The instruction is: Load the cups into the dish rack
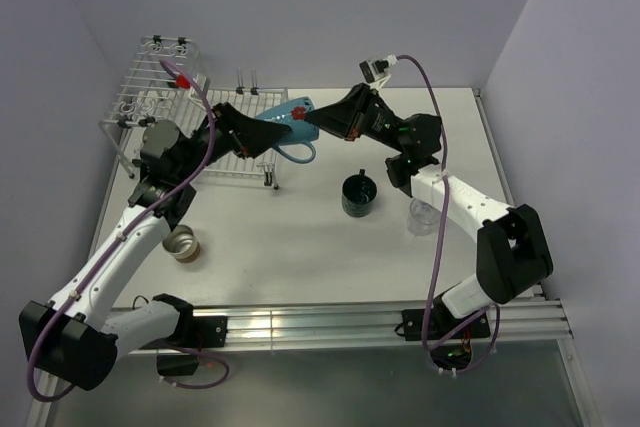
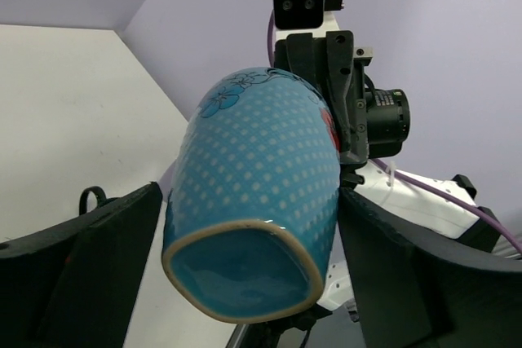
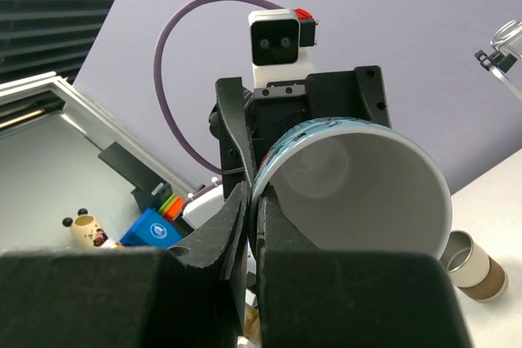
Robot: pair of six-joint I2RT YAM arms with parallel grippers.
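Note:
A light-blue dotted mug point(image 1: 285, 125) with a white inside hangs on its side above the flat part of the white wire dish rack point(image 1: 150, 97). My right gripper point(image 1: 305, 119) is shut on its rim point(image 3: 269, 181), one finger inside and one outside. My left gripper point(image 1: 262, 137) stands open around the mug's base end point(image 2: 261, 177); its left finger point(image 2: 106, 250) is a little apart from the wall, its right finger point(image 2: 391, 266) close against it. On the table stand a dark teal mug point(image 1: 359, 195), a clear tumbler point(image 1: 422, 215) and a tan-brown cup point(image 1: 184, 243).
The rack's taller basket part point(image 1: 165, 62) stands at the back left. The dark teal mug is in the open near the table's middle, and the clear tumbler is by the right arm's forearm point(image 1: 455, 202). The tan-brown cup lies beside the left arm's forearm point(image 1: 130, 237). Walls close in on both sides.

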